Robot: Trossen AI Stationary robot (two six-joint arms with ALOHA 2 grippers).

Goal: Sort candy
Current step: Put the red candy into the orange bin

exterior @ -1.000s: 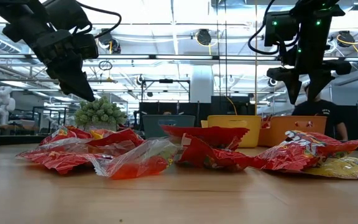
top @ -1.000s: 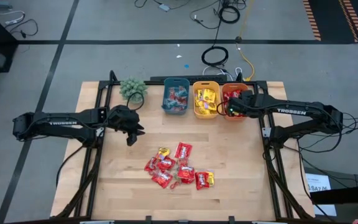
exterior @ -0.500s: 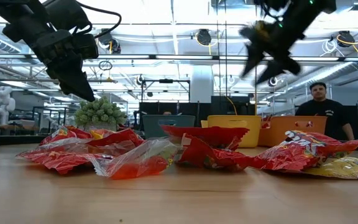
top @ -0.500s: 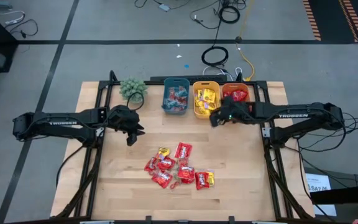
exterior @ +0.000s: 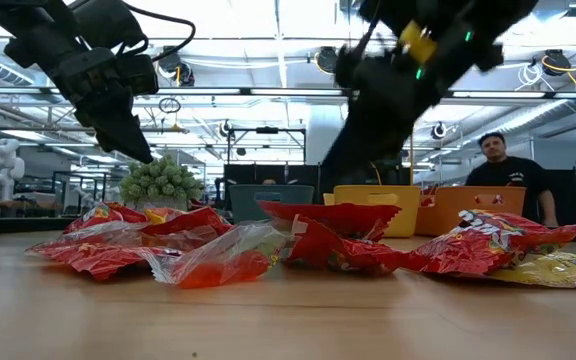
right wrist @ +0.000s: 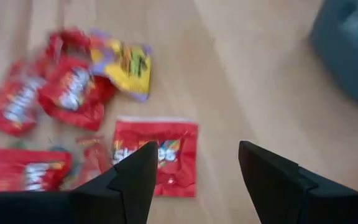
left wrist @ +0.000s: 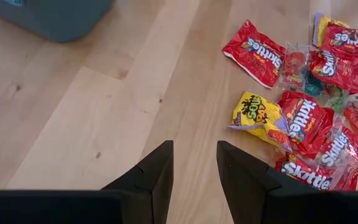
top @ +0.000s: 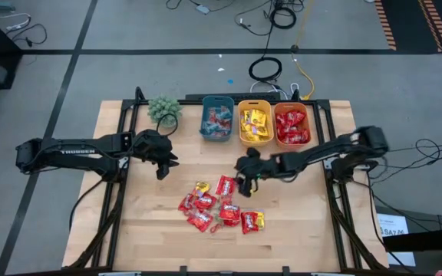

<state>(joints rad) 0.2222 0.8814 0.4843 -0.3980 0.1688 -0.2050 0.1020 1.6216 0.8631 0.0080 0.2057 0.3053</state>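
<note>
Candy (top: 219,205) waits piled on the counter (top: 298,222) as the right claw (top: 244,178), released and empty, swings back from the bins for another packet.

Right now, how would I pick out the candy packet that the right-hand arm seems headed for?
Find the loose candy heap below the three bins. The right gripper hovers open beside its top edge, over a red packet. That packet lies apart, nearest the bins, flat and alone.

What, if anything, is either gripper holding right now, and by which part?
Nothing is held. The right gripper hangs open above a red packet in the candy pile, and the left gripper waits open over bare table.
</note>
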